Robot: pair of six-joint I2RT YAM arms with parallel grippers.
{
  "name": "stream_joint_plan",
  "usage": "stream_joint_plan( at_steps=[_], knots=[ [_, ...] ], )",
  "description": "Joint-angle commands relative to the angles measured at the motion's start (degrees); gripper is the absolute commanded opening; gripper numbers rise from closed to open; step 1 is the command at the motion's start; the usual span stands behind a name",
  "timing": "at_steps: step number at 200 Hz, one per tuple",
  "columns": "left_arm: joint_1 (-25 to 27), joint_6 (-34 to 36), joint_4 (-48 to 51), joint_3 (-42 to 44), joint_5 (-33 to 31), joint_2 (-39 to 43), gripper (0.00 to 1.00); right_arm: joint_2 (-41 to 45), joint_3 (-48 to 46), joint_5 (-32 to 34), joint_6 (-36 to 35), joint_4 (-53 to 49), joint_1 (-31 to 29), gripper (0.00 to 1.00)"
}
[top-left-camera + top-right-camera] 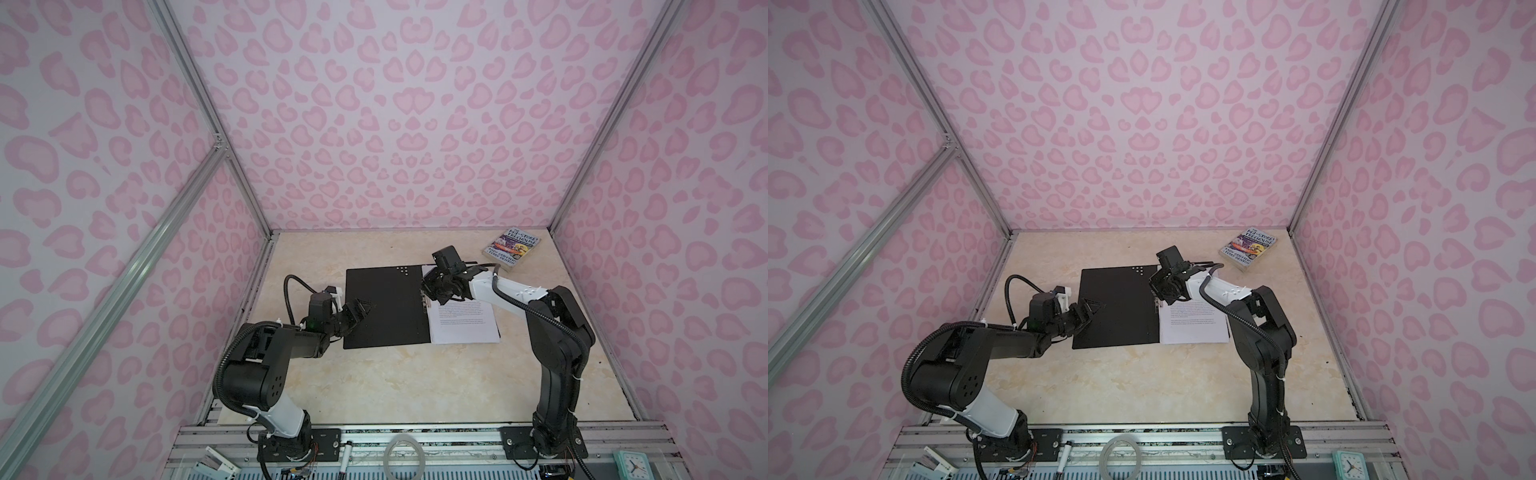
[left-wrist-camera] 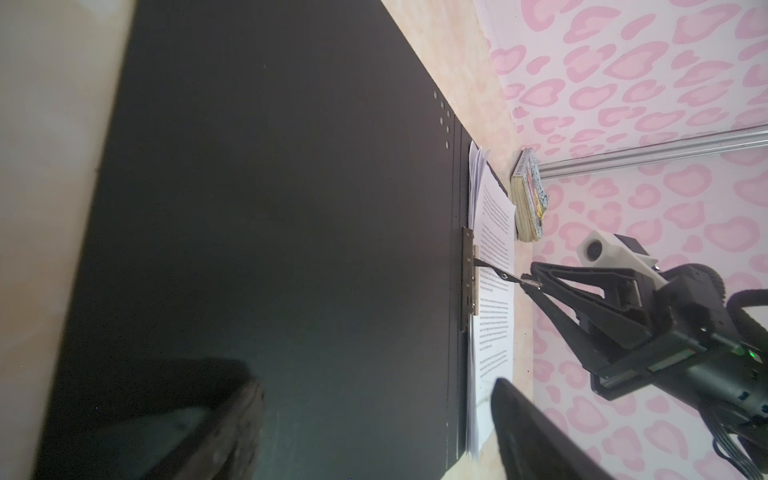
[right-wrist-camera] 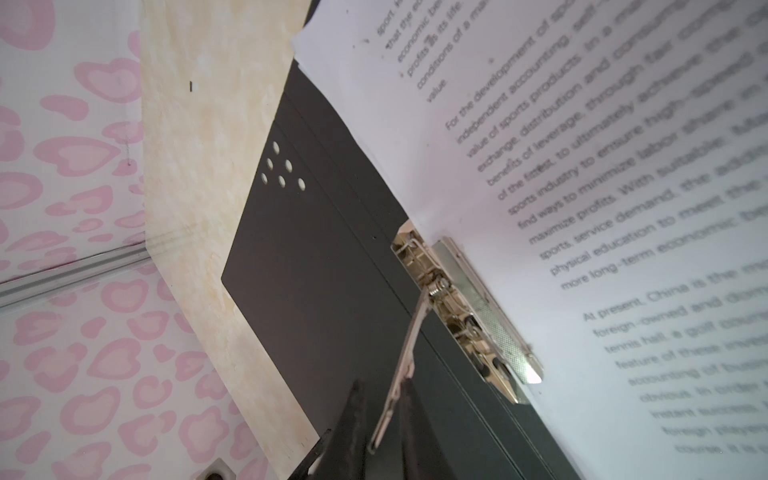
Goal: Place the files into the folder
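The folder lies open on the table, black inside up. The files, white sheets of small black text, lie stacked on its right half beside the metal spine clip. My right gripper is over the spine, its fingers still part open around the clip's raised thin metal lever. The left wrist view also shows that lever between the right gripper's tips, not yet pinched. My left gripper stands open and empty, low over the folder's bare left flap.
A small colourful paperback book lies at the back right of the table, beyond the files. Pink-patterned walls with metal frame rails enclose the table on three sides. A clock and oddments sit on the front rail.
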State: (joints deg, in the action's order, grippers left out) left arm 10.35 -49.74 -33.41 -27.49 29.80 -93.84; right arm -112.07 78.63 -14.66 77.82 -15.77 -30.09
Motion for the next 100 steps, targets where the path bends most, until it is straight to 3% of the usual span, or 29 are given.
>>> stream_joint_plan(
  at_steps=[1,100],
  knots=[
    [0.0,-1.2,15.4,0.9,-2.4,-0.9,0.88,-0.8,-0.3,-1.0,0.5,1.2,0.1,0.16],
    [0.0,-1.2,15.6,0.8,-2.6,-1.4,0.87,0.5,-3.4,-3.7,1.2,4.0,0.2,0.09]
  ],
)
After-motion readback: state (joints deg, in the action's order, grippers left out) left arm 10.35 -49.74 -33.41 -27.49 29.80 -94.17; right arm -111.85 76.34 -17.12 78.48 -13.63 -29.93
